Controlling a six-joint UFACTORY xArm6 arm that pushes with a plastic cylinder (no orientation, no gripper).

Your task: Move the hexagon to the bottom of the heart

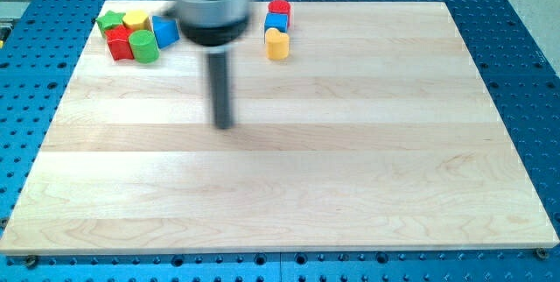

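Upright, my tip on bare board, well below both block clusters; no claw visible.

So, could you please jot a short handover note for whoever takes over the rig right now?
My tip rests on bare wood, below and between the two block groups, touching none.
Left cluster at the view's top: green star, yellow hexagon, red block, green cylinder, blue block.
Right column: red, blue, yellow heart.
Done: nothing visible. Left: push the hexagon below the heart.
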